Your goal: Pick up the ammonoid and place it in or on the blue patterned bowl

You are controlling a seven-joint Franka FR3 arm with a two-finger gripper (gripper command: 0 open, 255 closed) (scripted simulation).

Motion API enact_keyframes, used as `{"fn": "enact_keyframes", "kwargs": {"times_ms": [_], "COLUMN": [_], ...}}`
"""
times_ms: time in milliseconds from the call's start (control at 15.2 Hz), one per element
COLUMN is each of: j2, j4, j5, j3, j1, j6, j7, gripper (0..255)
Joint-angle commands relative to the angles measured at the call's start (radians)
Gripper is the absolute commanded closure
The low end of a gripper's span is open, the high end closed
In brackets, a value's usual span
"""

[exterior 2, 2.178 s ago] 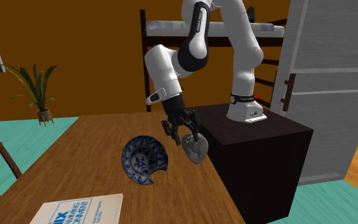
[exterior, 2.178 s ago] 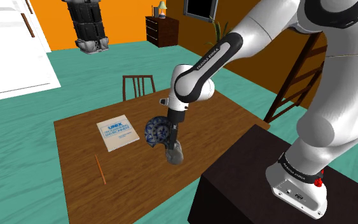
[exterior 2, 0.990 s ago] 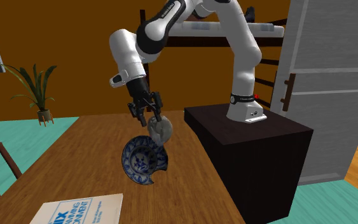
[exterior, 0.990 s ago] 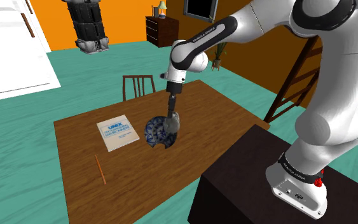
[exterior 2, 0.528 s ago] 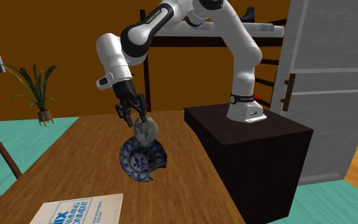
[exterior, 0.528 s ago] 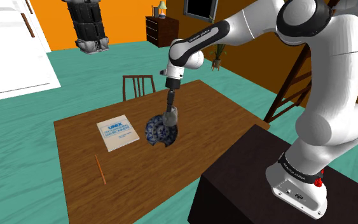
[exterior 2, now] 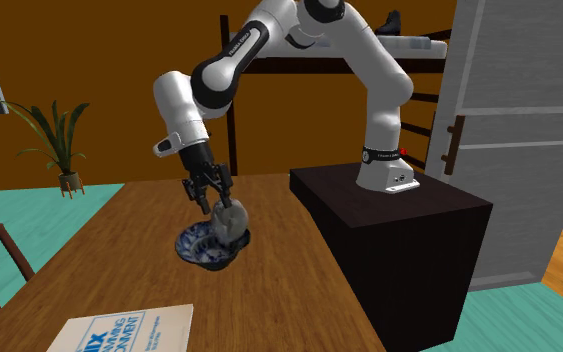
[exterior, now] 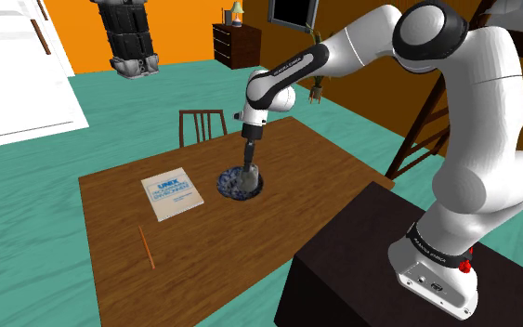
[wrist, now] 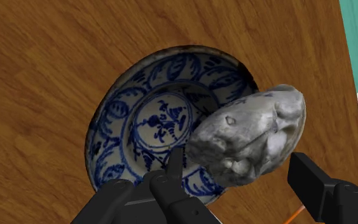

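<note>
Fingers of my gripper (exterior 2: 217, 205) are part-way apart and clamped on the grey fossil (exterior 2: 229, 222), one finger each side, seen from the wrist cam w/ the gripper (wrist: 241, 162) round the fossil (wrist: 250, 143). The fossil hangs low at the blue-and-white bowl (exterior 2: 194, 250), its bottom dipped past the rim on the side nearer my stand (exterior 2: 399, 220); can't tell if it touches the inside. The bowl (wrist: 126, 108) sits flat on the wooden table (wrist: 44, 63), approx mid-table. In the shoulder view my gripper (exterior: 247, 167) points straight down, fossil (exterior: 249, 176) at the right of the bowl (exterior: 229, 189). A booklet (exterior: 171, 193) lies just left of the bowl, an orange pencil (exterior: 146, 247) nearer the table's (exterior: 203, 251) front-left edge, and a chair (exterior: 202, 124) stands at the far side.
</note>
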Motion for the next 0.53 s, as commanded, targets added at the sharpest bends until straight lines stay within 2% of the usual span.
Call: {"fn": "enact_keyframes", "kwargs": {"times_ms": [0,462], "j2": [0.02,0.069], "j4": [0.002,0.01], "j5": [-0.007,-0.024], "j3": [-0.008,-0.028], "j1": [0.008,0.024], "j6": [0.017,0.056], "j7": [-0.001,-0.006], "gripper": [255,255]}}
